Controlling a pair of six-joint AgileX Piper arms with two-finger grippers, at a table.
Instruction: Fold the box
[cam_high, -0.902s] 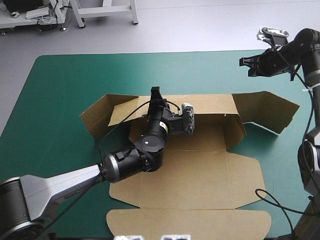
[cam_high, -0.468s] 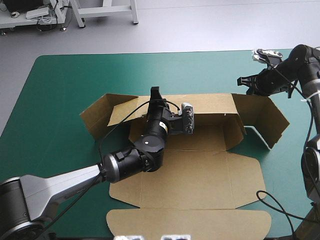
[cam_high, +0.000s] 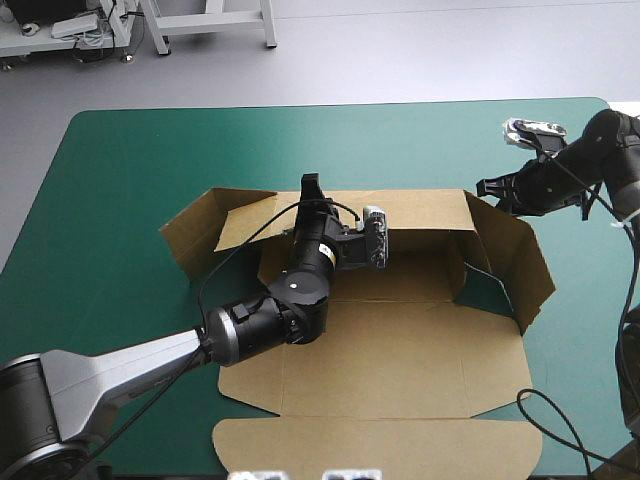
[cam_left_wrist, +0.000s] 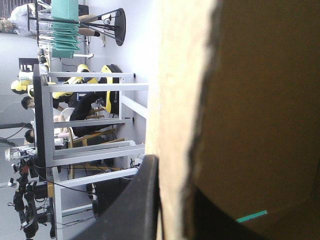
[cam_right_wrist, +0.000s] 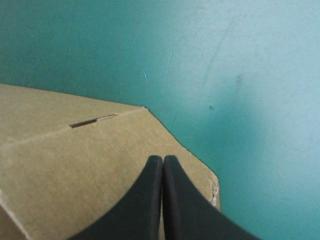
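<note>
high view: brown cardboard box (cam_high: 400, 350) sitting mid teal-green counter (cam_high: 130, 180). left jaws clamping its raised back wall (cam_high: 420, 210); right jaws pressed together, leaning on right side flap (cam_high: 510, 250). front panels (cam_high: 380, 445) lying flat, so early stage.

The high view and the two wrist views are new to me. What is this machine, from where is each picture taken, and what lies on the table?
It is a robot with two arms at a table with a teal-green cover. The high view looks down from above and behind the robot; each wrist view looks along one arm's jaws. On the table lies a brown cardboard box, a cut sheet only partly folded. The left jaws are shut on its raised back wall. The right jaws are shut on nothing and appear to press the upright right side flap.
</note>
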